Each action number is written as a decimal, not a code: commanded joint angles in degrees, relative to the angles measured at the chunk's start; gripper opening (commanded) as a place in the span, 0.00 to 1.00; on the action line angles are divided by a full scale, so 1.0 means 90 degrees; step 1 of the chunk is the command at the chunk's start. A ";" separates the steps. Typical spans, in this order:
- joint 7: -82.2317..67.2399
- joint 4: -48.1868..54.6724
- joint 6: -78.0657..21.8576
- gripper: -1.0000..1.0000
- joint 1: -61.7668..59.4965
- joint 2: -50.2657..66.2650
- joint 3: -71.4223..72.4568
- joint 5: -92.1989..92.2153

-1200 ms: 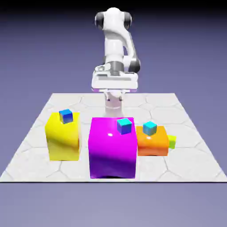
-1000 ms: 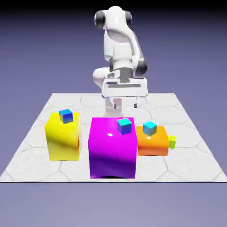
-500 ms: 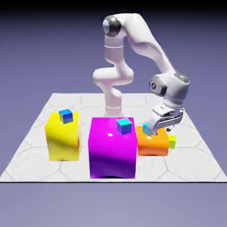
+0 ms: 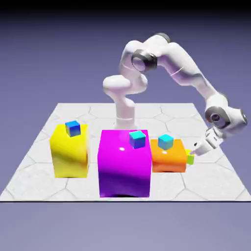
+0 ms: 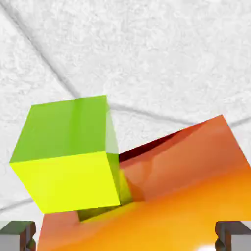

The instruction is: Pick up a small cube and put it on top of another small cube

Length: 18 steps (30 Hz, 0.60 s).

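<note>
White arm bent low, gripper open beside lime cube

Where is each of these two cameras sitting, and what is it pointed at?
Exterior view: fixed, across the table and above, facing the white arm, three big blocks, and the end effector by the lime cube.
Hand view: on the hand, looking along the open end effector; only its tips show.
Shared: the lime cube against the orange block.

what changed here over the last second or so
The arm swung from the table's far middle out to the exterior view's right and down, bringing the open gripper beside the lime cube by the orange block. Nothing gripped. All blocks and small cubes stayed put.
</note>
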 commanded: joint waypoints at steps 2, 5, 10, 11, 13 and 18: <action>0.0029 0.0188 -0.0236 0.50 -0.0025 0.0394 0.0277 -0.0354; 0.0102 -0.0042 0.0044 0.50 -0.0090 0.0499 0.0198 -0.0516; 0.0257 -0.0513 0.0603 0.00 -0.0202 0.0680 0.0006 -0.0787; 0.0181 -0.0283 0.0329 0.00 -0.0148 0.0591 0.0100 -0.0655; 0.0030 0.0178 -0.0217 0.00 -0.0038 0.0414 0.0288 -0.0389; -0.0297 0.0451 -0.0672 0.00 0.0040 -0.0647 -0.0461 0.0378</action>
